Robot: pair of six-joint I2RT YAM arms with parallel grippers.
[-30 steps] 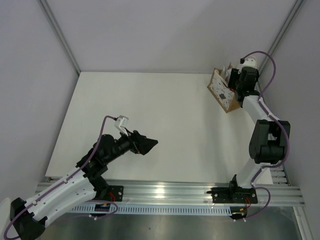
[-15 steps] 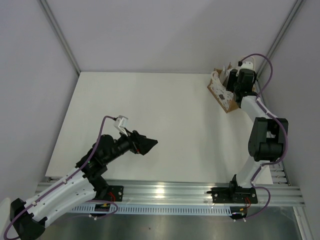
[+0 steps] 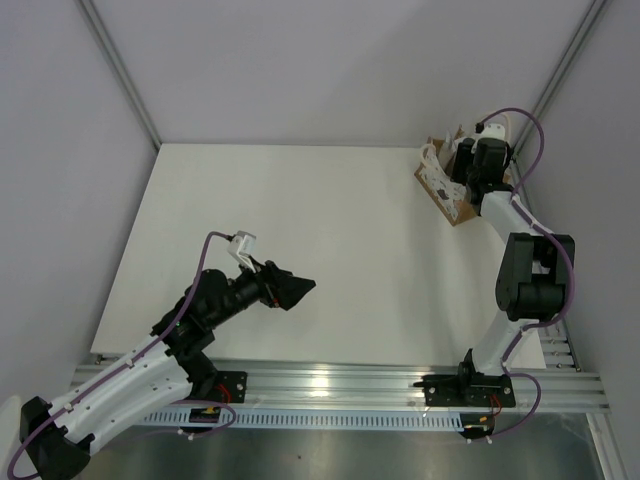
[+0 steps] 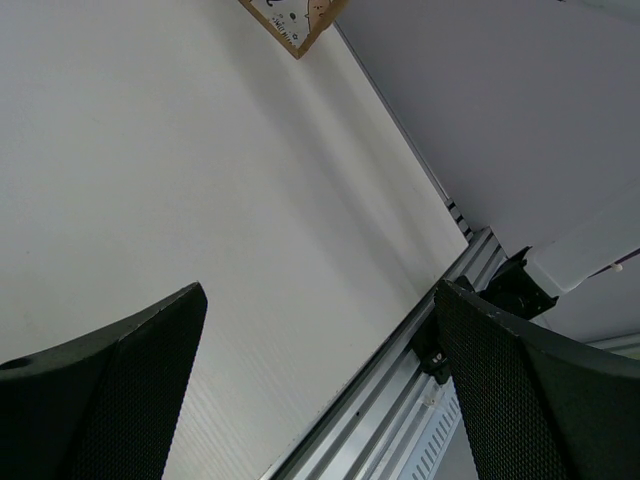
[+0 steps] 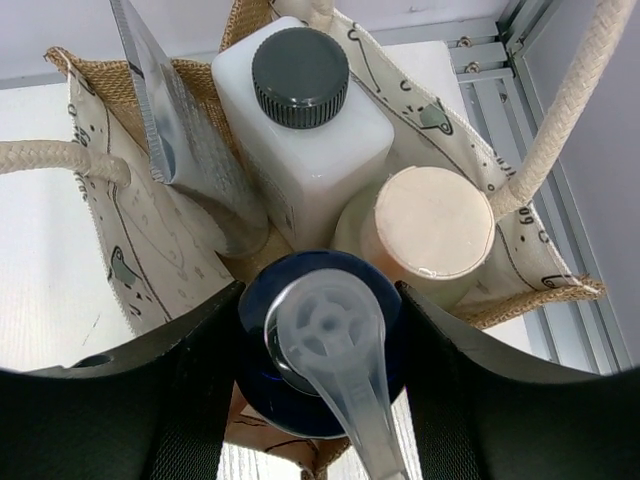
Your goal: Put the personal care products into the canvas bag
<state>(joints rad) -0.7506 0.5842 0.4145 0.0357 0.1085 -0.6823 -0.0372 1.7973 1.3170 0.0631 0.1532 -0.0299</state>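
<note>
The canvas bag (image 3: 443, 187) stands at the table's far right; it is tan with white dotted panels and rope handles (image 5: 560, 110). My right gripper (image 3: 478, 162) is right over its mouth, opening around a bottle with a dark blue top and a translucent white pump head (image 5: 325, 335); the body below is hidden. The cream cylindrical bottle (image 5: 430, 225) stands inside the bag, just beyond the pump bottle. My left gripper (image 3: 300, 288) is open and empty above the table's near left (image 4: 320, 390). The bag's corner (image 4: 292, 20) shows far off in the left wrist view.
Inside the bag also stand a white square bottle with a dark grey cap (image 5: 300, 80) and a clear plastic tube (image 5: 190, 160). An aluminium rail (image 3: 330, 380) runs along the near edge. Grey walls close in behind and to the right of the bag.
My right gripper has sunk a little toward the bag's mouth with the bottle in it. The left arm has not moved.
</note>
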